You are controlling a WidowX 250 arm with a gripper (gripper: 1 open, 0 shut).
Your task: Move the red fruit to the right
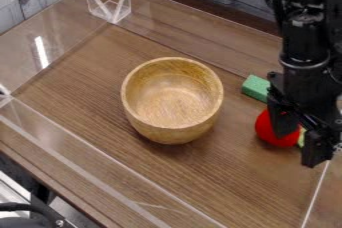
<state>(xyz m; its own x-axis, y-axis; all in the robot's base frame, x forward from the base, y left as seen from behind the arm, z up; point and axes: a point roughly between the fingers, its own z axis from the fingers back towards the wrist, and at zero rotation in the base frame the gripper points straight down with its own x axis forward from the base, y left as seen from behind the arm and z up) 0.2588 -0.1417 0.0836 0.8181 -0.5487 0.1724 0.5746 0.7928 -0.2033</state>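
Observation:
The red fruit lies on the wooden table to the right of the wooden bowl. Only its red left side shows, because the black gripper stands over it, pointing steeply down. The gripper is open, with one finger in front of the fruit and the other nearer the table's right edge. The fruit rests on the table and sits partly between the jaws. Whether a finger touches it I cannot tell.
A flat green block lies just behind the fruit, beside the gripper. Clear plastic walls edge the table, and the right wall is close to the gripper. A clear plastic stand sits at the back left.

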